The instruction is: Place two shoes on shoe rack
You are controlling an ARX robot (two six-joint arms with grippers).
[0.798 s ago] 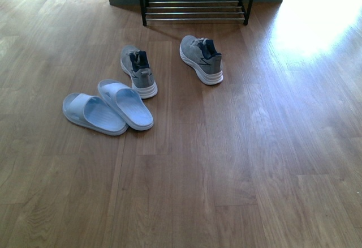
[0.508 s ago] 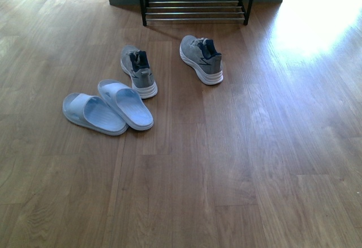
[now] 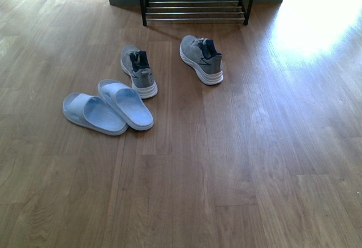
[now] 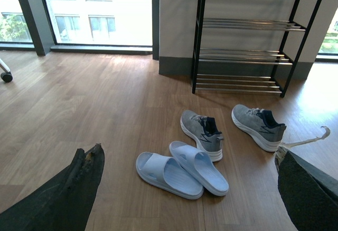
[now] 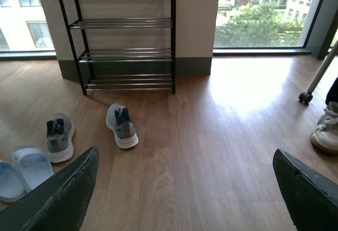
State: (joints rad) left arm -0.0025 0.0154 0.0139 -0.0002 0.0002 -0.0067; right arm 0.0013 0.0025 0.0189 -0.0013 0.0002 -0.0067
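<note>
The right gripper (image 5: 185,189) is spread wide, its dark fingers (image 5: 58,199) low over a wooden floor (image 5: 211,136). A black four-tier shoe rack (image 5: 127,36) stands against the wall. One grey sneaker (image 5: 121,125) lies near the rack. The second grey sneaker (image 5: 59,137) lies between it and two pale blue slides (image 5: 33,166). Well apart, a white shoe (image 5: 327,131) lies near a caster wheel (image 5: 305,97).

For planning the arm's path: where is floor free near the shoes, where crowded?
Free: wooden floor right of the right grey knit sneaker, and the strip between both sneakers. Crowded: the pale blue rubber slides touch, close beside the left sneaker.
</note>
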